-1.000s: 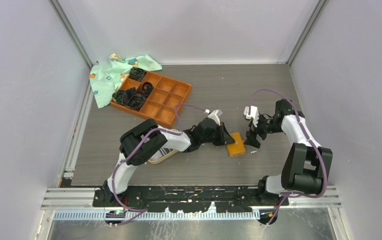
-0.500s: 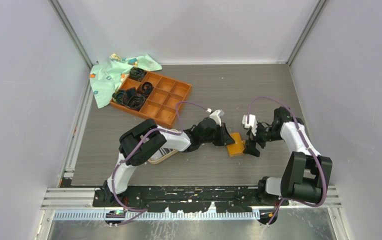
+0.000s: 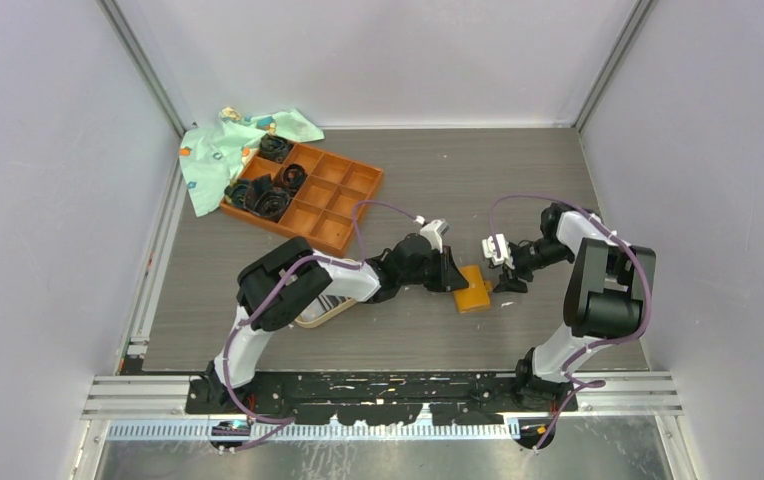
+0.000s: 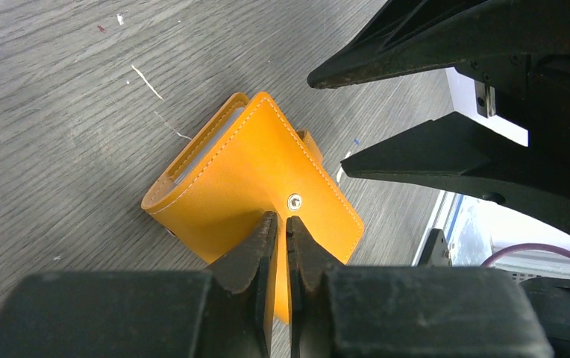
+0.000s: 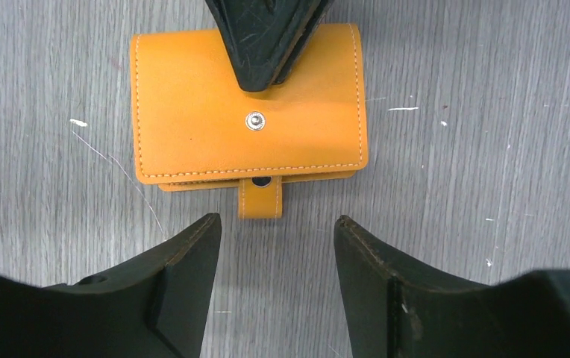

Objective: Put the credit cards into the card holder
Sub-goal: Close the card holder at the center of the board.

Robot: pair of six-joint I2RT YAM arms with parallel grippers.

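Observation:
The orange card holder (image 3: 474,290) lies folded on the table, snap stud up. My left gripper (image 3: 454,276) is shut, its tips on top of the holder; in the left wrist view orange leather sits between the fingertips of that gripper (image 4: 280,224), just below the stud on the card holder (image 4: 245,168). A pale grey strip shows inside the fold. My right gripper (image 3: 505,278) hovers open on the opposite side. In the right wrist view this gripper (image 5: 276,224) straddles bare table just short of the strap tab (image 5: 260,198) of the card holder (image 5: 192,119). No credit cards are in view.
An orange-brown compartment tray (image 3: 344,181) with black coils stands at the back left beside a mint cloth (image 3: 220,150). A tan-rimmed oval dish (image 3: 320,318) sits under my left arm. White crumbs dot the table near the holder.
My right arm has swung its gripper down towards the holder's strap side, and its jaws have narrowed. The left gripper and the holder have not moved.

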